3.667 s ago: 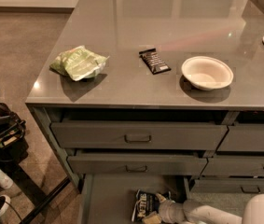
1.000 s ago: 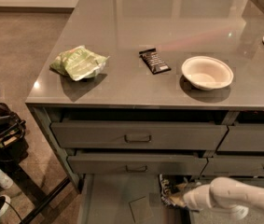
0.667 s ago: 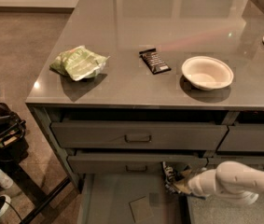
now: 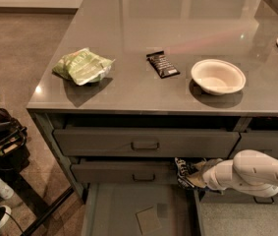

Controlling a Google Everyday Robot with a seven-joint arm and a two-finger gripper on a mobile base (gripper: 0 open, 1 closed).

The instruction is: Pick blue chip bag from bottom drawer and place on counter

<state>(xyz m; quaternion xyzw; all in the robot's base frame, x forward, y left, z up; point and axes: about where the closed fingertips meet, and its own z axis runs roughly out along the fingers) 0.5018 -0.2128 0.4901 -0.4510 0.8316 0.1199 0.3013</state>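
Mid-lift: gripper (image 4: 193,176), reaching in from the right, is clamped on the blue chip bag (image 4: 182,167). The bag hangs above the open bottom drawer (image 4: 114,208), level w/ the middle drawer front (image 4: 124,172). Next move, likely: raise it past the near edge & onto the counter (image 4: 128,48).
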